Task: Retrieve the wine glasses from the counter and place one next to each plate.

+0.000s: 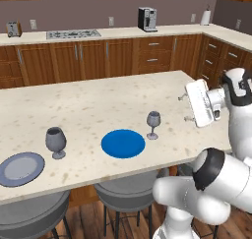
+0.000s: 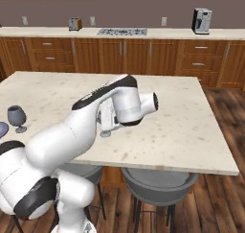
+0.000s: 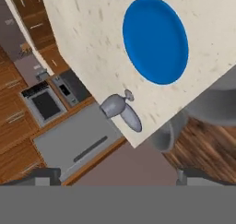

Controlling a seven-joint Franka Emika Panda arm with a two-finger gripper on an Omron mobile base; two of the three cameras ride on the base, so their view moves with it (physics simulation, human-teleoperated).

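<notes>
From the left base view, you see your claw (image 1: 183, 108) hanging spread wide and empty above the island (image 1: 88, 110), near its right edge. The slim glass (image 1: 153, 124) stands upright just left of the claw, apart from it, close beside the right rim of the blue plate (image 1: 123, 143). Further left, well apart from the claw, the dark wide-bowled glass (image 1: 56, 142) stands upright near the grey plate (image 1: 20, 168), which lies at the island's front edge. Bare stone stretches behind both glasses. Grey stools (image 1: 123, 191) sit under the front edge.

From the right base view, your arm hides the claw. A glass foot (image 2: 105, 133) shows just below the wrist. The dark glass (image 2: 16, 117) stands far left. To the right, the island top (image 2: 182, 117) lies open up to its edges.

In the hand view, your fingertips (image 3: 46, 176) stand wide apart. The dark wide-bowled glass (image 3: 120, 110) sits ahead of them, near the island's edge, just beside the grey plate (image 3: 156, 40).
</notes>
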